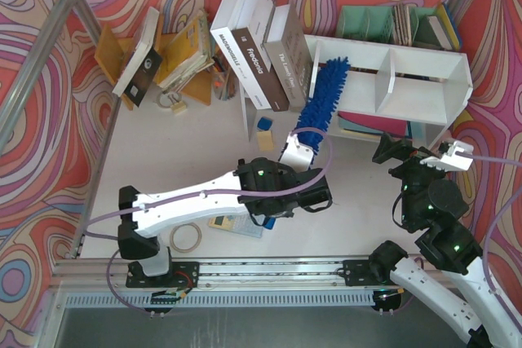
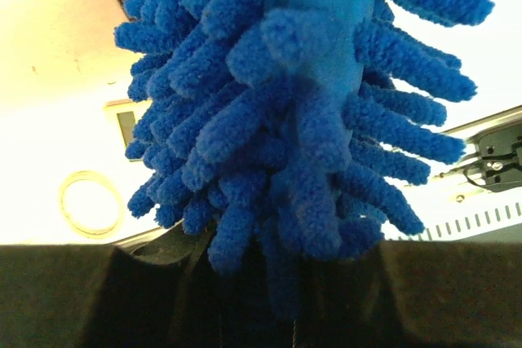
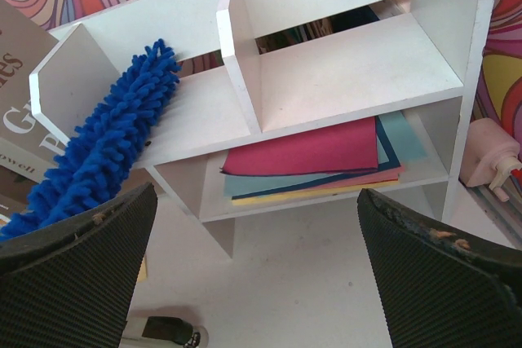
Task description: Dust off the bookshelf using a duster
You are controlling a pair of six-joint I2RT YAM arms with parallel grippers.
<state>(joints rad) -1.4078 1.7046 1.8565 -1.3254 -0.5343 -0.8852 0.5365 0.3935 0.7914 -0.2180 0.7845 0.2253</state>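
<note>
Duster [image 1: 326, 91] poking into bookshelf's [image 1: 424, 91] left upper compartment, left gripper [image 1: 295, 155] clamping its near end; right gripper [image 1: 422, 152] hovering near shelf, jaws gaping.

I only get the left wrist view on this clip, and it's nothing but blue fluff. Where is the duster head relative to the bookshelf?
Observer: In the top view, the duster head reaches into the left upper compartment of the bookshelf.
Operator: What about the other arm?
Observer: The right gripper hangs in front of the shelf's right half, jaws wide open, holding nothing.
Operator: Is anything on the lower level?
Observer: The right wrist view shows a flat stack of coloured sheets there, with a pinkish-red one on top.
</note>
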